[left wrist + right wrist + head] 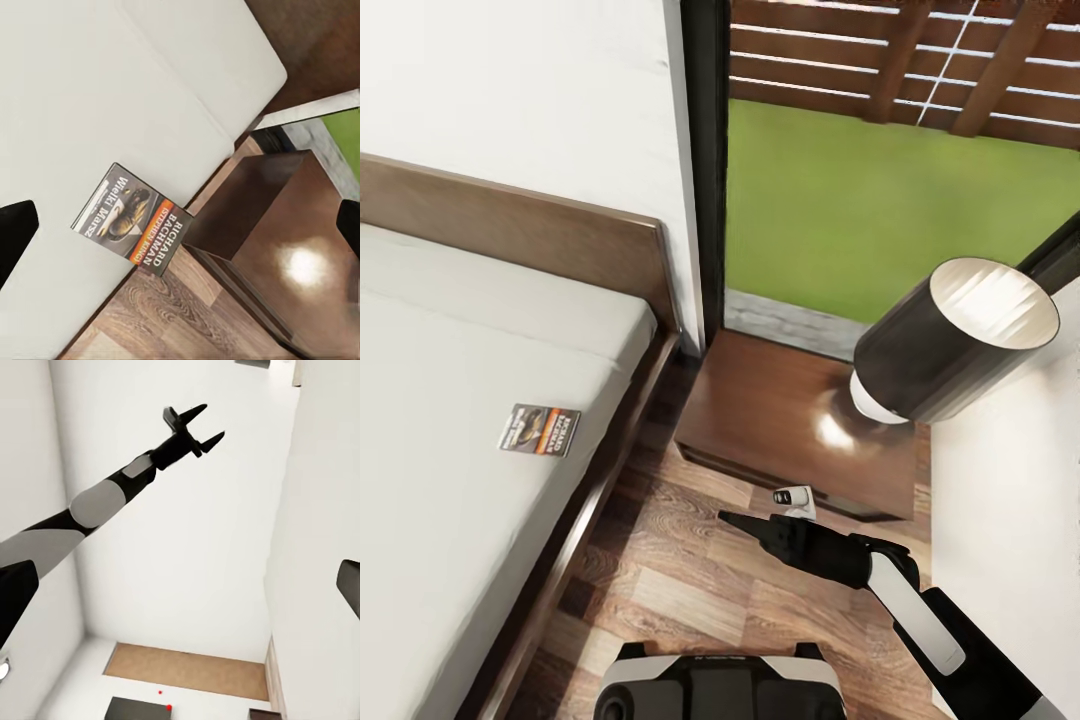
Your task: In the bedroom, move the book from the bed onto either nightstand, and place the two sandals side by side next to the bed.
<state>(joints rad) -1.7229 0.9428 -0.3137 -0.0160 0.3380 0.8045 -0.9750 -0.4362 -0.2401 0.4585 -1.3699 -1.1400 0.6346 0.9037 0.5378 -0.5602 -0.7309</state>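
The book (pixel 540 429) lies flat near the bed's (pixel 450 480) right edge, long axis across it. Left gripper (pixel 201 426), fingers apart, looks nearer. Right gripper (pixel 735 520) is over the floor beside the nightstand (pixel 760 420); its fingers' state I can't tell.
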